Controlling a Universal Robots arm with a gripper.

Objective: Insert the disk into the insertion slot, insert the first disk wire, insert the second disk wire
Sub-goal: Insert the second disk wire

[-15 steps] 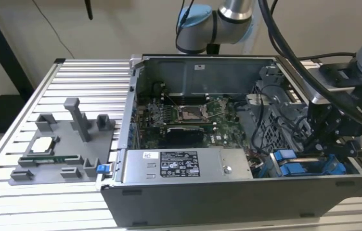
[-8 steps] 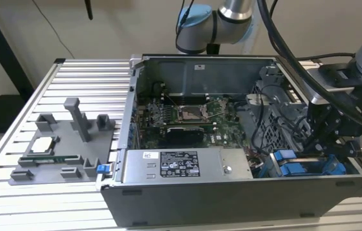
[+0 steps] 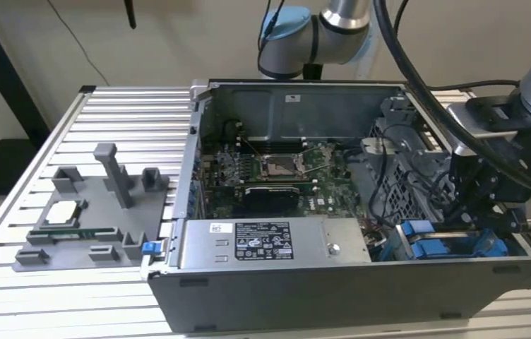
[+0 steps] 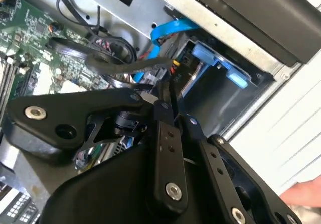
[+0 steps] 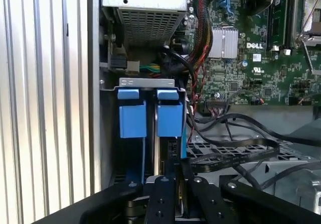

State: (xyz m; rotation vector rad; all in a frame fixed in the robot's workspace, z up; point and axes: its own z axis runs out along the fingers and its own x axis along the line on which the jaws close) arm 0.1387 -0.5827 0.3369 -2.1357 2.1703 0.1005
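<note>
Reaching down into the open case [image 3: 294, 282] on the desk [image 3: 115, 106], we hold the gripper [image 5: 173, 176] right at the disk [image 5: 168, 118], already seated in the slot [image 5: 145, 83]; the fingers are closed.

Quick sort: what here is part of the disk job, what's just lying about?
Job:
- disk, blue-framed
- insertion slot
- gripper
- blue wire

Lying about:
- power-supply box
- motherboard
- grey fixture tray
- slatted table
</note>
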